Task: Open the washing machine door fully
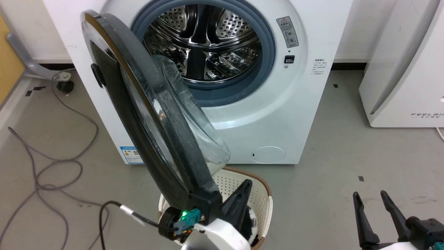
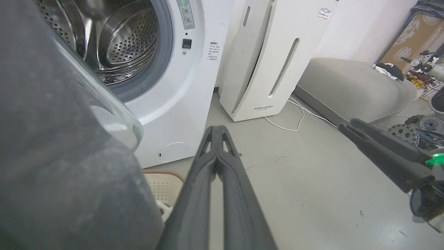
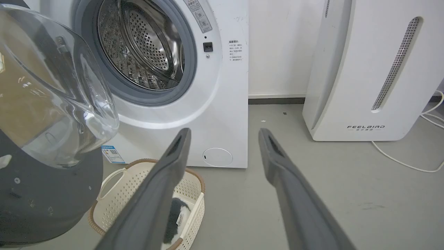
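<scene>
washing machine door (image 1: 152,121): is being shown swung well clear of the opening, roughly edge-on to the head camera, its glass bowl (image 1: 194,118) bulging toward the drum; its free edge is lying just left of the left gripper's fingers.
left gripper (image 1: 247,187): is being held with both fingers pressed together, nothing between them; it is being positioned just beside the door's dark inner face, and contact cannot be told.
right gripper (image 1: 369,195): is being held spread and empty, the door lying well apart to its left.
washing machine (image 1: 295,104): is standing ahead of both grippers, its grey rubber ring (image 1: 267,45) and steel drum (image 1: 208,41) being left mostly exposed.
laundry basket (image 1: 266,194): is sitting on the floor close below the left gripper's fingers.
done so far: the latch is being judged as released and the door as partly swung, perhaps half its travel.
left to do: a further outward push is being judged necessary, away from the left gripper toward the hinge side, until the door is lying back near the machine's front.
</scene>
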Available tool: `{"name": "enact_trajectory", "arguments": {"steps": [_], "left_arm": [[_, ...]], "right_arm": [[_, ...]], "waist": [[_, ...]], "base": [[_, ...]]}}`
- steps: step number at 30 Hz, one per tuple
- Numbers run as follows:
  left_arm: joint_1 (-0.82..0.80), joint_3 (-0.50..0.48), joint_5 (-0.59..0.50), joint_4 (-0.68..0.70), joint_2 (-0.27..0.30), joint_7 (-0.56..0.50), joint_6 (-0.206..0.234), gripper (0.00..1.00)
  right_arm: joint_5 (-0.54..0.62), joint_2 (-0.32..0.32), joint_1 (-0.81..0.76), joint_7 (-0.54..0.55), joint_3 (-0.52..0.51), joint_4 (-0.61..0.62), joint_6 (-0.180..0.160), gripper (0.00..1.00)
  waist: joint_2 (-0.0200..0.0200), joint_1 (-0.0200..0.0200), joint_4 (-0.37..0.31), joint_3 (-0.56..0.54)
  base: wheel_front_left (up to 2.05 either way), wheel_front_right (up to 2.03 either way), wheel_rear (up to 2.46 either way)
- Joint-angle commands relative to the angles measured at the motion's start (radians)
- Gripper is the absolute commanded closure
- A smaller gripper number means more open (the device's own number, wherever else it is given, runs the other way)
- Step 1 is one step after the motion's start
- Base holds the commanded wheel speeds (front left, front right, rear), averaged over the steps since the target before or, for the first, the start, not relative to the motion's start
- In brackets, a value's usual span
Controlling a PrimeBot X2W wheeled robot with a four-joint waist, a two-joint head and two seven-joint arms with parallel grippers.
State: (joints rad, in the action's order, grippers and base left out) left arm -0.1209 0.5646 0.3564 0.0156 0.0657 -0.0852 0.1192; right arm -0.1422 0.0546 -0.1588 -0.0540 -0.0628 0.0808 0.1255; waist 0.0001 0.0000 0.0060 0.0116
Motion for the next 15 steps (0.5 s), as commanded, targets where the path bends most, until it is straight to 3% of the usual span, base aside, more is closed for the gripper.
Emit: {"name": "enact_trajectory", "arguments": {"steps": [1, 9, 15], "left_arm": [[0.011, -0.025, 0.001, 0.008, 0.019, 0.008, 0.016, 1.00], [0.112, -0.052, 0.004, 0.132, 0.058, -0.025, 0.083, 1.00], [0.173, -0.063, -0.003, 0.221, 0.088, -0.055, 0.123, 1.00]], "right_arm": [[-0.004, -0.004, -0.010, 0.002, -0.004, 0.001, 0.005, 0.00], [-0.012, -0.004, -0.019, 0.006, -0.004, -0.001, 0.005, 0.00], [-0.016, -0.004, -0.027, 0.006, -0.005, 0.003, 0.005, 0.00]], "waist": [[-0.0001, 0.0000, 0.002, -0.001], [-0.0001, 0.0000, 0.035, -0.013], [-0.0001, 0.0000, 0.096, -0.012]], "base": [[0.00, 0.00, 0.00], [0.00, 0.00, 0.00], [0.00, 0.00, 0.00]]}}
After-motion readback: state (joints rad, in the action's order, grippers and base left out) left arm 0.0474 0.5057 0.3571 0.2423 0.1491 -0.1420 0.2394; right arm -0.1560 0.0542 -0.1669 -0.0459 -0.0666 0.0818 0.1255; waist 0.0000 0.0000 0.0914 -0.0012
